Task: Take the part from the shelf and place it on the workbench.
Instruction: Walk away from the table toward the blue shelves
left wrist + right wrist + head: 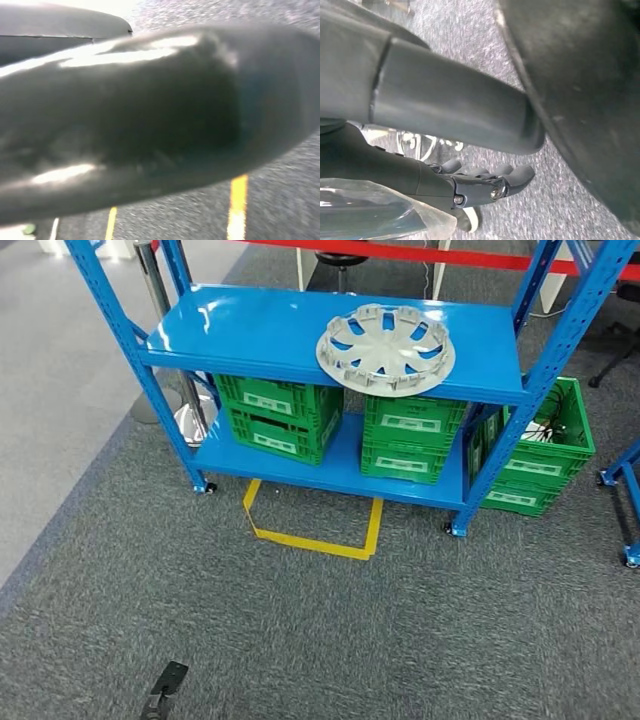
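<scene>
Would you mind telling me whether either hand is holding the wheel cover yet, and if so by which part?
No. The wheel cover lies untouched on the blue shelf. The right hand holds nothing, fingers extended; the left hand's state cannot be told.

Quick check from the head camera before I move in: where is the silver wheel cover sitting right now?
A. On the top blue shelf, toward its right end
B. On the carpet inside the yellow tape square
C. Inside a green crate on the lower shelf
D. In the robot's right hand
A: the wheel cover lies flat on the top shelf toward its right end, above the green crates, with no hand on it.
</scene>
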Action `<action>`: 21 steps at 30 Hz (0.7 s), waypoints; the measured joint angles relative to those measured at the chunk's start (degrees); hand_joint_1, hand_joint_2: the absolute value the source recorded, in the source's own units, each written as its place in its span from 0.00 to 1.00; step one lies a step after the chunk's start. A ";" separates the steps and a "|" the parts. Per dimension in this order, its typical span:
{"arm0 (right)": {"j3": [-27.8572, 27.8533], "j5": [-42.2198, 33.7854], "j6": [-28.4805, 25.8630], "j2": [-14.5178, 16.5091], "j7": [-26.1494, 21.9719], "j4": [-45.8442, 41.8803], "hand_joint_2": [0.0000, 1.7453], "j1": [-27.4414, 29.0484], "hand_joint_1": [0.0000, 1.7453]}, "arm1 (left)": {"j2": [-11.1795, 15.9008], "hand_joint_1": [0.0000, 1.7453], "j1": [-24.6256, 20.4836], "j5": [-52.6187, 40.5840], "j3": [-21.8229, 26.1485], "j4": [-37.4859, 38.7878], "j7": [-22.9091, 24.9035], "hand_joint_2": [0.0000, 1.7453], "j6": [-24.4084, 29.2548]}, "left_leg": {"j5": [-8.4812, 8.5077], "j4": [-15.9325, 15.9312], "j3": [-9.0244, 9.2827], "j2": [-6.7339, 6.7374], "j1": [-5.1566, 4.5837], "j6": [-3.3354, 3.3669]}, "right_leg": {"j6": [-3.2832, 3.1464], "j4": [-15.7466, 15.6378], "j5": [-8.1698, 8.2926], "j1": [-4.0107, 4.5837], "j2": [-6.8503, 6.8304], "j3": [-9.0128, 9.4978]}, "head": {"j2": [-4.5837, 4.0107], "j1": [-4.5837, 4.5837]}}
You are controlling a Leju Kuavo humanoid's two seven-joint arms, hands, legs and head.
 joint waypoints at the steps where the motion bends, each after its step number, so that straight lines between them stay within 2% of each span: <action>1: -0.12 -0.53 0.09 0.12 0.41 -0.03 0.00 -0.06 0.00 | -0.24 0.00 -0.02 -0.16 0.00 -0.01 -0.37 0.00 0.03 | -1.66 3.04 -1.32 0.04 0.13 -0.35 | -0.26 -0.04 -0.04 -0.08 -0.04 0.10 | 0.00 -0.14; 3: -0.33 -1.08 0.21 0.22 0.83 -0.09 0.00 -0.12 0.00 | -0.86 0.00 0.25 -0.42 0.00 -0.01 -0.57 0.00 0.14 | -4.95 10.74 -4.96 0.07 0.40 -0.81 | -0.56 -0.04 -0.20 -0.08 -0.04 0.19 | 0.00 -0.28; 4: -0.39 -1.19 0.27 0.26 0.92 -0.11 0.00 -0.14 0.00 | -1.14 0.00 0.50 -0.47 0.00 -0.01 -0.58 0.00 0.21 | -5.54 13.30 -6.26 0.07 0.52 -0.90 | -0.61 -0.04 -0.27 -0.08 0.01 0.27 | 0.00 -0.28; 5: -0.45 -1.22 0.34 0.28 0.96 -0.13 0.00 -0.17 0.00 | -1.39 0.00 0.73 -0.48 0.00 -0.01 -0.58 0.00 0.28 | -4.89 13.75 -6.64 0.08 0.58 -0.90 | -0.61 -0.04 -0.37 -0.08 0.06 0.40 | 0.00 -0.28; 6: -0.51 -1.20 0.40 0.33 0.99 -0.15 0.00 -0.20 0.00 | -1.57 0.00 0.90 -0.48 0.00 -0.01 -0.56 0.00 0.32 | -3.21 12.00 -6.02 0.08 0.62 -0.80 | -0.56 -0.04 -0.50 -0.08 0.11 0.61 | 0.00 -0.28; 8: -0.61 -0.70 0.56 0.45 1.10 -0.21 0.00 -0.27 0.00 | -1.75 0.00 0.99 -0.45 0.01 -0.01 -0.27 0.00 0.47 | 1.23 4.63 -2.98 0.11 0.61 -0.38 | -0.35 -0.06 -0.85 -0.08 0.13 1.03 | 0.00 -0.26; 9: -0.62 -0.25 0.73 0.52 1.22 -0.25 0.00 -0.43 0.00 | -1.80 0.00 0.99 -0.40 0.04 -0.01 0.07 0.00 0.58 | 2.53 1.31 -1.60 0.12 0.50 -0.12 | -0.16 -0.01 -1.00 0.02 0.17 1.11 | 0.00 -0.25; 10: -0.62 0.28 0.97 0.58 1.37 -0.28 0.00 -0.66 0.00 | -1.91 0.00 0.97 -0.36 0.07 -0.01 0.44 0.00 0.71 | 3.02 -0.83 -0.79 0.16 0.38 0.10 | 0.07 0.01 -1.07 0.09 0.19 1.02 | 0.00 -0.23; 13: -0.53 1.24 2.27 0.65 1.74 -0.49 0.00 -1.56 0.00 | -2.26 0.00 1.01 -0.30 0.13 -0.01 1.60 0.00 1.10 | 2.61 -2.41 -0.45 0.22 0.28 0.73 | 0.97 -0.26 -1.13 0.20 0.19 0.73 | 0.00 -0.21; 15: -0.43 1.37 3.46 0.65 1.80 -0.69 0.00 -2.14 0.00 | -2.43 0.00 0.85 -0.05 0.18 -0.01 2.48 0.00 1.54 | 2.76 -3.16 0.04 0.23 0.53 1.36 | 1.50 1.13 -2.23 0.23 0.16 0.04 | 0.00 -0.13; 16: -0.34 1.47 4.04 0.65 1.80 -0.78 0.00 -2.47 0.00 | -2.56 0.00 0.65 0.24 0.22 -0.01 2.88 0.00 1.72 | 2.81 -3.47 0.28 0.25 0.65 1.68 | 1.68 3.50 -3.49 0.26 0.16 -1.16 | 0.00 -0.03; 18: -0.13 1.93 5.01 0.64 1.81 -0.86 0.00 -3.06 0.00 | -2.86 0.00 0.33 1.06 0.45 -0.01 3.56 0.00 1.88 | 2.66 -3.52 0.43 0.28 0.49 2.07 | 1.92 10.99 -6.59 0.31 0.20 -5.03 | 0.00 0.07; 19: 0.01 2.36 5.49 0.63 1.87 -0.93 0.00 -3.25 0.00 | -2.97 0.00 0.29 1.62 0.69 -0.01 3.75 0.00 1.90 | 2.55 -3.50 0.50 0.28 0.40 2.19 | 2.02 14.24 -7.48 0.33 0.21 -6.89 | 0.00 0.08; 20: 0.20 2.86 6.03 0.61 1.97 -1.00 0.00 -3.35 0.00 | -3.04 0.00 0.34 2.18 1.02 -0.01 3.85 0.00 1.91 | 2.43 -3.49 0.63 0.28 0.33 2.27 | 2.08 15.82 -7.32 0.35 0.23 -7.97 | 0.00 0.07; 21: 0.52 3.43 6.62 0.57 2.05 -1.09 0.00 -3.39 0.00 | -3.08 0.00 0.43 2.74 1.40 -0.01 3.84 0.00 1.91 | 2.28 -3.47 0.83 0.25 0.30 2.29 | 2.08 15.06 -5.98 0.38 0.23 -7.89 | 0.00 0.08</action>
